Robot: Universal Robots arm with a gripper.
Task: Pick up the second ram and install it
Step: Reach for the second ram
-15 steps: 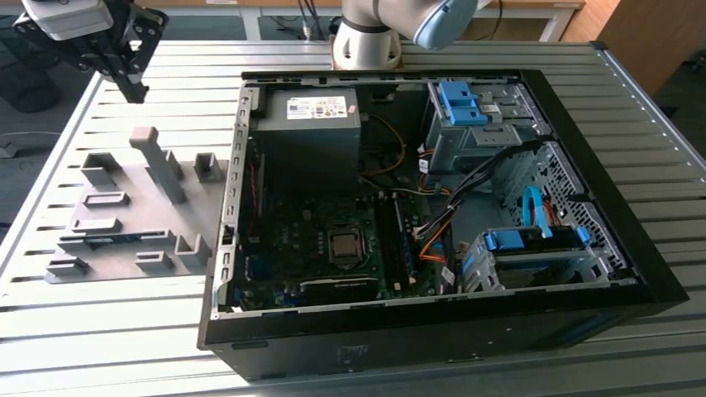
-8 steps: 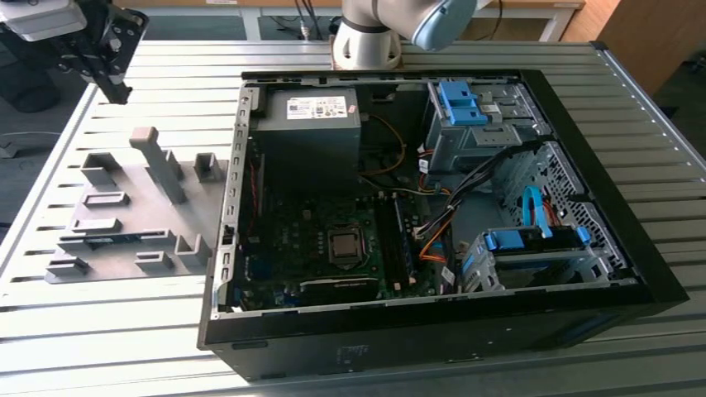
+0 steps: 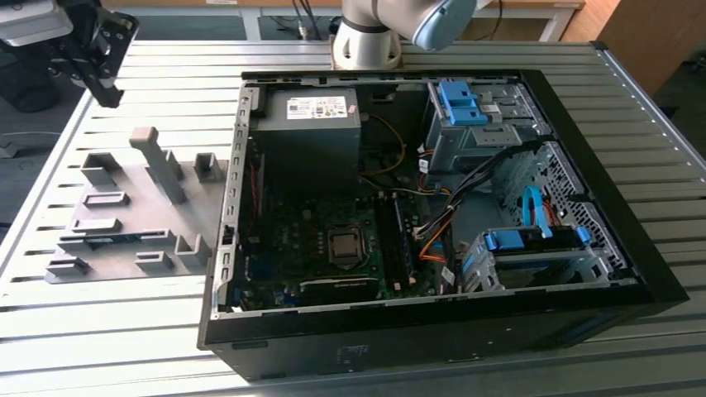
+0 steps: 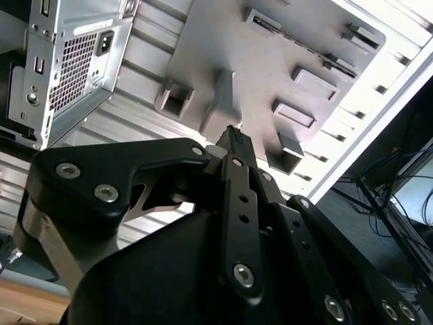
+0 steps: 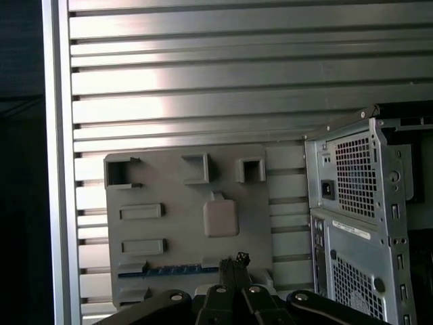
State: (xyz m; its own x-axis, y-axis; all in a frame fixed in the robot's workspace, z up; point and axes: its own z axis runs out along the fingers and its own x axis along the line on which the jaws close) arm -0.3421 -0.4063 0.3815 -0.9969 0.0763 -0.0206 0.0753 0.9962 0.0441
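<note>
The second ram [image 5: 169,271] lies edge-up in a long slot of the grey fixture plate [image 5: 176,183], showing as a thin strip with blue along it. In the exterior view the second ram [image 3: 111,241] sits near the front of the fixture plate [image 3: 121,165], on the exterior view's left. My gripper [image 3: 109,99] hangs well above the table, beyond the plate's far end and apart from the ram. In both wrist views the gripper [image 5: 235,260] [image 4: 234,137] has its black fingers pressed together with nothing between them.
An open computer case [image 3: 617,215] fills the table's middle and the exterior view's right, with the motherboard [image 3: 320,240], memory slots [image 3: 395,236] and power supply [image 3: 309,124] inside. Several grey blocks [image 3: 160,161] stand up from the fixture plate. The arm's base [image 3: 364,37] is behind the case.
</note>
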